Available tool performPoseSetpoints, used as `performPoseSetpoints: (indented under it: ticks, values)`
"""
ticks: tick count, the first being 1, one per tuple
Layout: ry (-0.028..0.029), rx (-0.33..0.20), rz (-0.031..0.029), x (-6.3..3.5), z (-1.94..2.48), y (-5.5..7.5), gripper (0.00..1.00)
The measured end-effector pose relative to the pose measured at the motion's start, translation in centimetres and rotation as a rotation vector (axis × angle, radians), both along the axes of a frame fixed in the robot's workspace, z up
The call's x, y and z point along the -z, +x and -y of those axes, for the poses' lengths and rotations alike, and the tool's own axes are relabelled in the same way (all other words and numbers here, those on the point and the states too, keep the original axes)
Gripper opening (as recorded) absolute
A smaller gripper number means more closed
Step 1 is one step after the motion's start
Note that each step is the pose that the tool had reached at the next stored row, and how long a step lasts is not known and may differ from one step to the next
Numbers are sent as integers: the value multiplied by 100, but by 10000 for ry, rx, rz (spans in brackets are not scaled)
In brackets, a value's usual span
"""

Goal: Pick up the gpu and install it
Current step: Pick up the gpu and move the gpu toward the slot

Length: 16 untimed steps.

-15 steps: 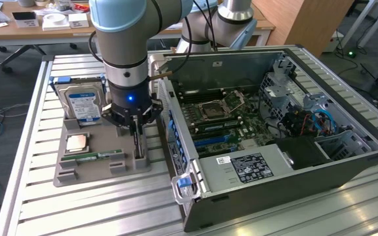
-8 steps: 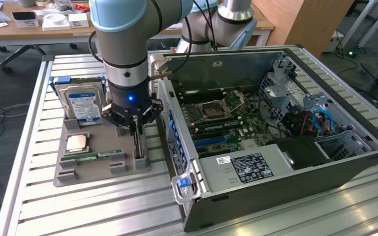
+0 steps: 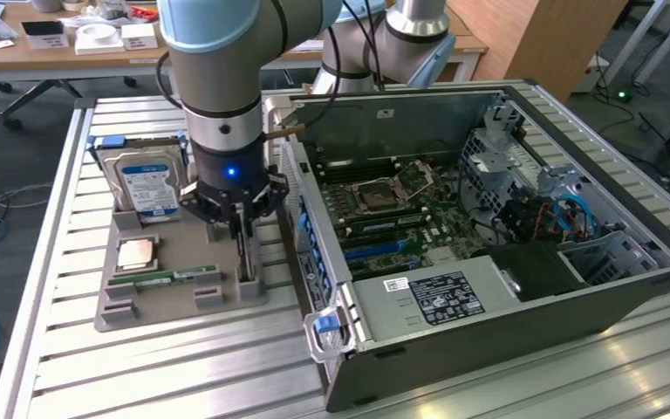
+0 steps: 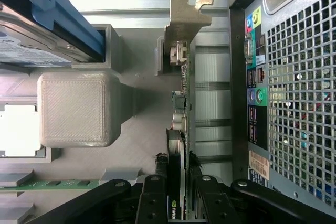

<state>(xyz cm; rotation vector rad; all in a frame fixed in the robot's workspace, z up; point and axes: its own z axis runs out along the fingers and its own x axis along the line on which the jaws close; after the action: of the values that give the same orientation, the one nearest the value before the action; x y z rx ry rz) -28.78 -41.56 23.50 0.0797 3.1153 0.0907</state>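
The gpu [image 3: 244, 257] stands on edge in a slot along the grey parts holder [image 3: 160, 307], on the side nearest the open computer case [image 3: 509, 314]. Its metal end bracket [image 4: 185, 14] sits at the holder's far end. In the wrist view the gpu [image 4: 179, 103] is a thin dark card running away from the fingers. My gripper [image 3: 237, 223] is directly over the card, and its black fingers [image 4: 155, 195] press on both faces near the middle. The gripper [image 4: 178, 195] is shut on the card, which still rests in its slot.
A silver hard drive [image 3: 149, 185] stands upright at the holder's back. A processor chip [image 3: 137, 253] and a green memory stick [image 3: 178, 277] lie in the holder. The case's motherboard [image 3: 393, 209] is exposed. The case's rear panel [image 4: 294, 103] is close beside the card.
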Motion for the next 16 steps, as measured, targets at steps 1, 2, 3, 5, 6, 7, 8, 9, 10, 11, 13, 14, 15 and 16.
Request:
performPoseSetpoints:
  ticks: [1,2,3,5,6,7,8,9,10,11,13,14,15,16]
  values:
    - [2,0,0,-16,0,0,26]
    - [3,0,0,-33,0,0,26]
    - [6,0,0,-47,0,0,26]
    - [13,0,0,-74,0,0,26]
    - [17,0,0,-90,0,0,26]
    - [21,0,-1,-109,0,0,26]
    - [24,0,0,-124,0,0,26]
    - [26,0,0,-141,0,0,26]
    - [28,0,1,-161,0,0,26]
    - [29,0,1,-183,0,0,26]
    - [31,0,2,-230,0,0,26]
    - [32,0,3,-257,0,0,26]
    - [32,1,3,-286,0,0,26]
    - [32,0,3,-315,0,0,26]
